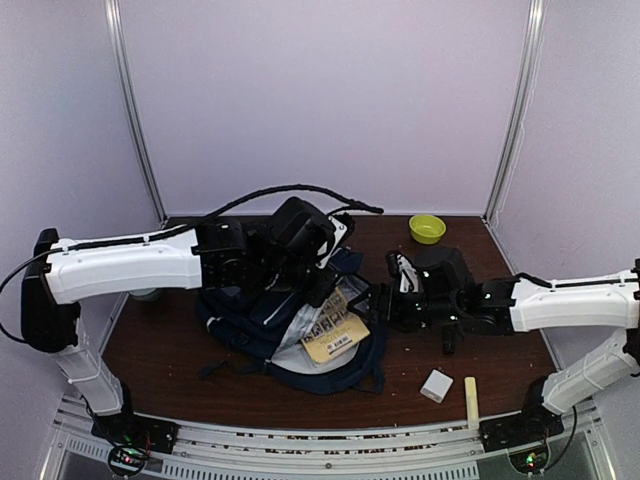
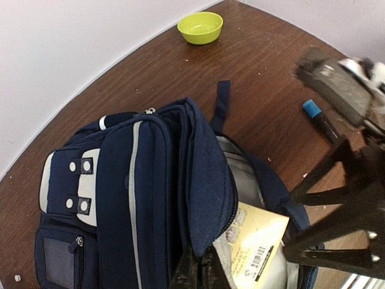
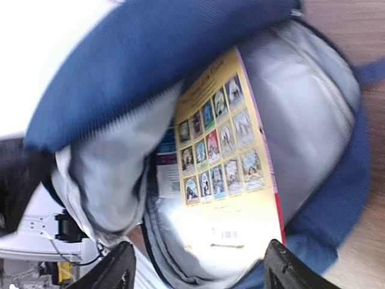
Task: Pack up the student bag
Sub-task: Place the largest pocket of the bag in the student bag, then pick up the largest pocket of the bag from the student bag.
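Found navy-blue fabric student bag (image 2: 150,180) lying open mid brown tabletop (image 2: 180,66), flap pinched up by left gripper (image 2: 198,274); right gripper (image 3: 201,262) spread wide, empty, facing yellow paperback book (image 3: 225,150) half inside. Could jam book against loose grey lining (image 3: 114,180) in the way, or drop flap on a slipping pinch. Noted lime-green bowl (image 2: 200,27) and blue-capped marker (image 2: 319,117) well apart from bag.

We are seeing the student bag (image 2: 150,180) showing navy blue, white-striped, with a dark-dotted white patch and grey lining. The book (image 3: 228,150) is showing yellow with small, perhaps illustrated, panels. The bowl (image 2: 200,27) is showing lime green.
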You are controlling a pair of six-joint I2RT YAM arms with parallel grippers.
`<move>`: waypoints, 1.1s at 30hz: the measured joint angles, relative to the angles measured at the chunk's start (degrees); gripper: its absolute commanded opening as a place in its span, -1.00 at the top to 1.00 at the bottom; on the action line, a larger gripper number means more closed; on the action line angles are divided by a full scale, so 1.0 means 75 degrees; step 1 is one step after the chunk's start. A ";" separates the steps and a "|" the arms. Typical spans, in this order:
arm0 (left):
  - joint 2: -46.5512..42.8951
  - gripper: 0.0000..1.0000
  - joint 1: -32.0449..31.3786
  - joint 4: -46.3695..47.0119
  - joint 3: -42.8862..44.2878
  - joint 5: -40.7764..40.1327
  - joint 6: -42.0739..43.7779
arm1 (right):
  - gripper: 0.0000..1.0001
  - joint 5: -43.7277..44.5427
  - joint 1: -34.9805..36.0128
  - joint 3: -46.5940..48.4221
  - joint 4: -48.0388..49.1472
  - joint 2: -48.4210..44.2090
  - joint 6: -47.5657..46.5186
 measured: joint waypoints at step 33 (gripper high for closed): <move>-0.0603 -0.18 0.0644 0.0017 -0.1081 0.1594 0.0953 | -0.56 0.1711 0.0017 -0.0527 -0.2072 -0.0950 -0.0775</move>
